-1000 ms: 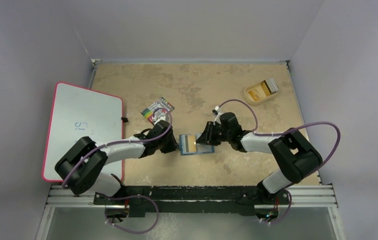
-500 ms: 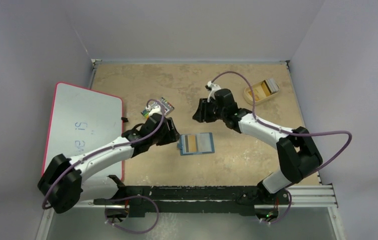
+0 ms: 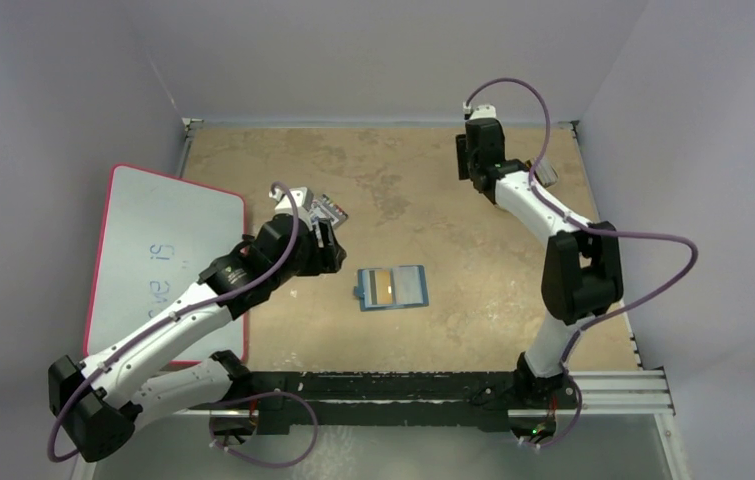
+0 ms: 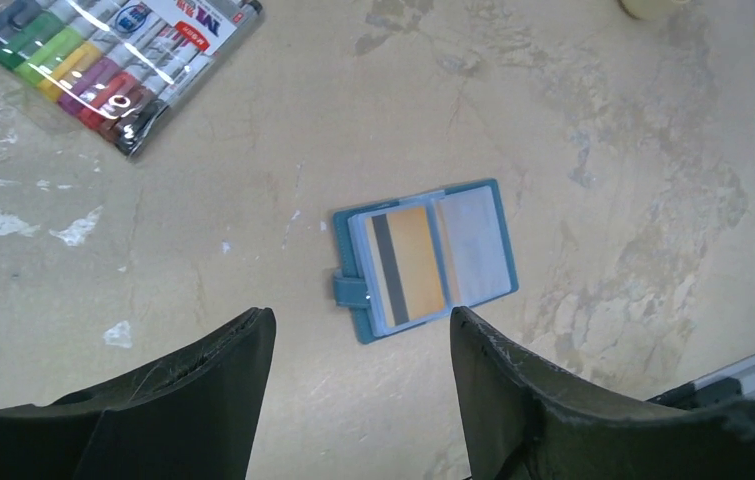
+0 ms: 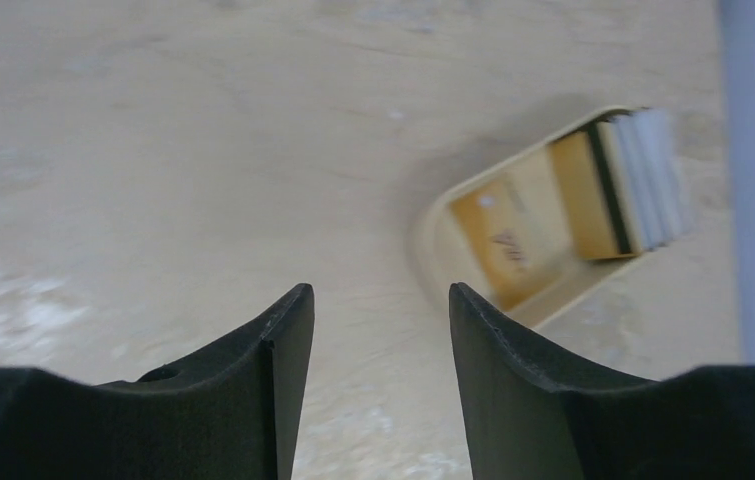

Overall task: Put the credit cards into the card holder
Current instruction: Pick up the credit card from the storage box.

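Note:
The teal card holder (image 3: 393, 287) lies open on the table, free of both grippers. An orange credit card with a dark stripe (image 4: 408, 265) sits in its left pocket, and the right pocket (image 4: 473, 245) looks pale. My left gripper (image 4: 361, 318) hangs open above the table just left of the holder, with nothing between its fingers. My right gripper (image 5: 380, 292) is open and empty at the back, right of centre, above bare table beside the tan tray (image 5: 433, 250). In that tray lie an orange card (image 5: 498, 235) and a whitish stack (image 5: 643, 180).
A pack of coloured markers (image 4: 113, 65) lies behind the left gripper. A pink-edged whiteboard (image 3: 168, 250) overhangs the table's left edge. The right arm (image 3: 528, 200) hides most of the tray from above. Grey walls stand close behind and to the right.
Both grippers have opened and drawn away from the card holder. The left one pulled back and up to the left. The right arm swung to the back and somewhat right, near the tray.

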Available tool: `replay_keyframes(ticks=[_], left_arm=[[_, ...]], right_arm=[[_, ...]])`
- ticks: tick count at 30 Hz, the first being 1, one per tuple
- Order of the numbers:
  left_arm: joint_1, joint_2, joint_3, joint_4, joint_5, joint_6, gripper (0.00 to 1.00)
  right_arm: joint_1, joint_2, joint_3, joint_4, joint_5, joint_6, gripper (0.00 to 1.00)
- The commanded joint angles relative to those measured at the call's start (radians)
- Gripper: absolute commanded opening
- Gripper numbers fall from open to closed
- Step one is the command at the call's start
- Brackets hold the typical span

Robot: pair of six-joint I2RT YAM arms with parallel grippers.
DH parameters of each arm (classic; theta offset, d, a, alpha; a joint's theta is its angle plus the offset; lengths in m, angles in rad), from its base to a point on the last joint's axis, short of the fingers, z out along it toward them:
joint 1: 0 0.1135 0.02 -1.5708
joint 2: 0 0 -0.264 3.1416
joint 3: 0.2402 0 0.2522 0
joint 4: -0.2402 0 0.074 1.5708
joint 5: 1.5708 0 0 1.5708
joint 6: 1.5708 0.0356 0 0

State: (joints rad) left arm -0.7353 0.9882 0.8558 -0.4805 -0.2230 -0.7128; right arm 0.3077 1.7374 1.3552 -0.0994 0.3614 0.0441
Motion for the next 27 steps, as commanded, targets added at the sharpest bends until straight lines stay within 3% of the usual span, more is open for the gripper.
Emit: replay_keyframes(ticks=[1,12,27], left_arm=[[-0.001,-0.026,0.035,-0.075,-0.033,0.085,0.65],[-0.002,-0.066,0.041,-0.111,-0.069,0.111,0.66],[-0.003,-0.110,0.044,-0.120,-0.092,0.113,0.67]], right_arm=[[-0.047,0.094,0.124,-0.072,0.223,-0.145,0.55],[-0.199,0.250,0.186,-0.075,0.362,-0.281,0.59],[-0.277,0.338,0.297,-0.099,0.309,-0.305,0.62]])
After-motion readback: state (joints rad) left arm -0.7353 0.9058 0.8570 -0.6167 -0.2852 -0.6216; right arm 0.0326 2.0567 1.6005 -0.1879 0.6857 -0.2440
